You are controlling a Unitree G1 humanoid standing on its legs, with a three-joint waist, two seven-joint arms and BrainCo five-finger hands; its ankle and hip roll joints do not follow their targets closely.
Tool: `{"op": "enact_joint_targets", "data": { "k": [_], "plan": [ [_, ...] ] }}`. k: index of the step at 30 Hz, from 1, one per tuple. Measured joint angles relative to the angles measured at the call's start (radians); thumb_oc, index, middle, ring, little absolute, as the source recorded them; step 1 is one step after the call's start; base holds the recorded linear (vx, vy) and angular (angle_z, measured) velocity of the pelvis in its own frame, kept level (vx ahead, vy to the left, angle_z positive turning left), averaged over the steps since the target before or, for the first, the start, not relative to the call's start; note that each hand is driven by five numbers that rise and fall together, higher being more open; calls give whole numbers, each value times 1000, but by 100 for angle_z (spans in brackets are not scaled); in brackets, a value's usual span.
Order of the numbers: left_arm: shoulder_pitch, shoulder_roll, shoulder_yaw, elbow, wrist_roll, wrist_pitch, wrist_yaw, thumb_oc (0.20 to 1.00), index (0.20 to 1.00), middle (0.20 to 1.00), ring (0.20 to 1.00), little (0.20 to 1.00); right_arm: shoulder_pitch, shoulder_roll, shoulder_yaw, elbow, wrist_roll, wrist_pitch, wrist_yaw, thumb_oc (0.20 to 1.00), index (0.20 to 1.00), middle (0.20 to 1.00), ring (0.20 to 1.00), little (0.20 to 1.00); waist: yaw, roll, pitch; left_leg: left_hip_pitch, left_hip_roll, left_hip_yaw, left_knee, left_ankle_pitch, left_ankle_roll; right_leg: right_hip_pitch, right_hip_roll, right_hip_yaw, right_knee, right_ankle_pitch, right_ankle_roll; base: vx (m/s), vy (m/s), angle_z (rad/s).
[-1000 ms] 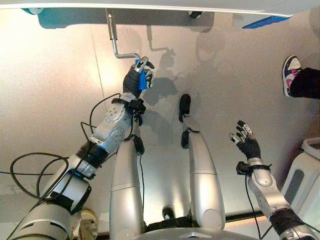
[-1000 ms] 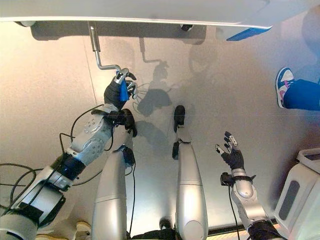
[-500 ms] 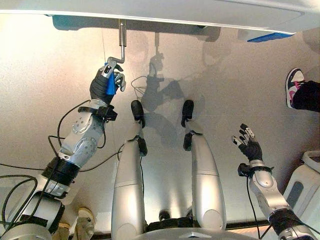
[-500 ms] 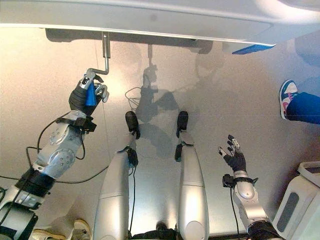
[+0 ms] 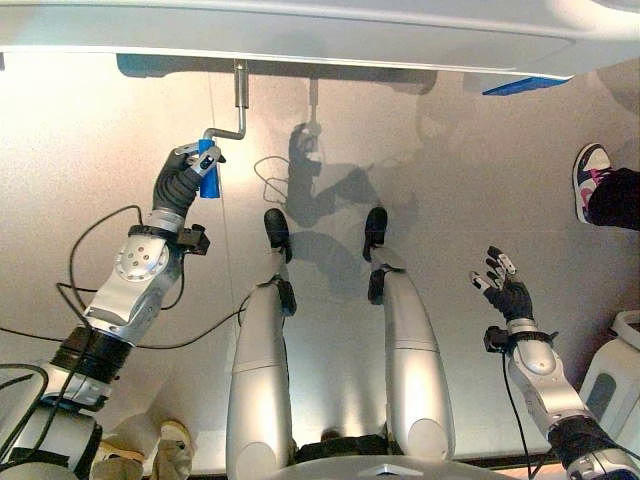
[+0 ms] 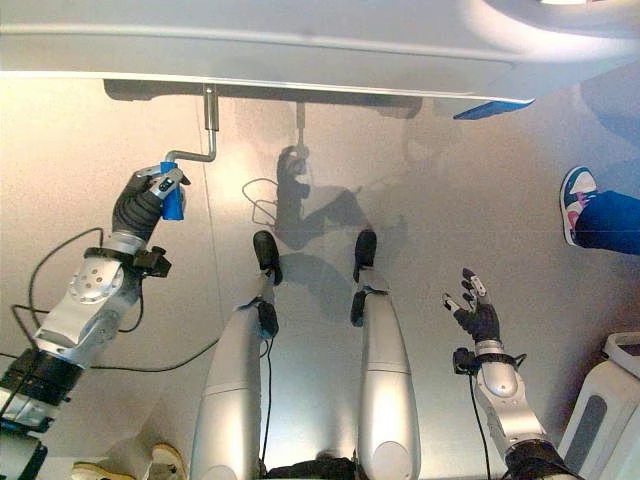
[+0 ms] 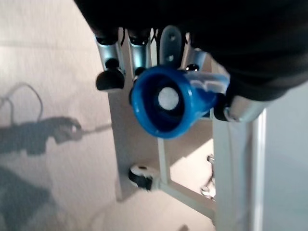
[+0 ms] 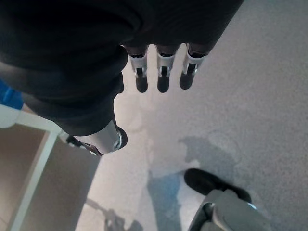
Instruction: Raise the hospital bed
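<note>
Blue handle swung over to left of crank since a second ago. Left hand wrapped tight round blue handle, under bed edge. Right hand spread wide, probably touching nothing, low on right.

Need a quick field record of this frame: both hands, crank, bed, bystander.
left hand: shut on the blue handle of the crank
crank: metal, cranked shaft hanging from under the bed's edge
bed: pale frame along the far side, blue corner piece
right hand: open, fingers spread, idle above the floor
bystander: a person's shoe at far right
</note>
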Motion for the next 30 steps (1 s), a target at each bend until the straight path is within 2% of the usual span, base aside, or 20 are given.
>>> {"op": "enact_joint_targets", "data": {
  "k": [3,4,5,6,7,10,11,15,18,20,21,23,25,26,29,30],
  "plan": [
    [-12,-7,2,24,61,-1,28,200,200,200,200,200,0,-1,0,5,-6,0,-1,1000,1000,1000,1000,1000,1,5,0,2,2,0,1,0,-2,0,3,2,3,-1,-2,0,0,0],
    [-18,-12,8,49,109,-4,56,263,263,263,263,263,0,-2,0,7,-8,0,-1,1000,1000,1000,1000,1000,3,8,1,3,3,0,1,1,-3,0,4,3,4,-1,-3,0,0,0],
    [-18,-12,11,51,122,-4,61,263,263,263,263,263,0,-2,0,8,-8,0,-1,1000,1000,1000,1000,1000,4,8,1,3,4,0,1,1,-4,0,4,4,4,-1,-3,0,0,0],
    [-17,-16,15,54,152,-4,73,918,918,918,918,918,0,-2,0,10,-8,0,-1,1000,1000,1000,1000,1000,4,9,1,3,4,0,2,1,-4,0,5,5,5,-1,-3,0,0,0],
    [-14,-21,20,55,157,-6,80,1000,1000,1000,1000,1000,0,-2,0,12,-8,0,-2,1000,1000,1000,1000,1000,4,9,1,3,4,0,2,1,-4,0,5,5,5,-1,-3,0,0,0],
    [-25,-83,87,92,156,-39,124,1000,1000,1000,1000,1000,1,-4,1,29,-8,0,-6,1000,1000,1000,1000,1000,26,15,1,15,4,2,4,1,-4,9,5,8,7,0,-3,0,0,0],
    [-35,-111,102,153,166,-48,139,1000,1000,1000,1000,1000,0,-4,3,44,-7,0,-9,1000,1000,1000,1000,1000,31,24,0,41,4,3,0,1,-4,36,4,7,2,-1,-3,0,0,0],
    [-35,-151,103,307,225,-52,165,1000,1000,1000,1000,1000,-7,-6,5,59,-8,0,-16,1000,1000,1000,1000,1000,36,35,-5,117,1,9,-33,2,-5,105,3,6,-26,0,-1,-22,-2,-1],
    [-21,-227,99,498,356,-2,190,1000,1000,1000,1000,1000,-18,-10,9,110,-11,0,-29,1000,1000,1000,1000,1000,24,44,-15,183,-2,11,-63,10,-3,171,3,0,-53,5,1,-55,-1,-1],
    [-21,-260,99,579,415,7,190,1000,1000,1000,1000,1000,-33,-8,10,152,-19,1,-33,1000,1000,1000,1000,1000,26,46,-14,203,-2,14,-74,14,-2,187,3,1,-60,9,2,0,0,0],
    [-24,-304,96,662,454,41,190,1000,1000,1000,1000,1000,-44,2,11,200,-28,12,-36,1000,1000,1000,1000,1000,23,45,-14,246,-3,16,-88,14,-1,231,4,0,-77,11,5,21,-7,-3],
    [18,-334,89,683,509,51,188,1000,1000,1000,1000,1000,-31,-2,8,202,-39,12,-42,1000,1000,1000,1000,1000,21,45,-14,289,-4,18,-107,14,-2,273,5,-1,-97,13,6,28,-21,-5],
    [31,-405,118,794,546,69,181,1000,1000,1000,1000,1000,-38,8,9,248,-53,28,-42,1000,1000,1000,1000,1000,21,45,-14,378,-3,29,-146,24,-2,362,10,-1,-137,27,10,26,-45,-8],
    [77,-460,118,859,565,75,161,1000,1000,1000,1000,1000,-24,14,11,259,-68,32,-42,1000,1000,1000,1000,1000,17,42,-16,466,-3,31,-181,22,-3,453,13,-4,-182,32,14,38,-59,-7],
    [169,-501,122,880,587,84,129,1000,1000,1000,1000,1000,-11,16,11,268,-80,40,-35,1000,1000,1000,1000,1000,10,35,-31,550,0,29,-217,20,-10,536,13,-25,-218,26,18,62,-67,-2],
    [202,-514,127,890,587,84,120,1000,1000,1000,1000,1000,-19,32,9,304,-88,50,-27,1000,1000,1000,1000,1000,21,35,-32,597,4,22,-242,27,-16,586,19,-36,-235,32,13,91,-91,8]
  ]
}}
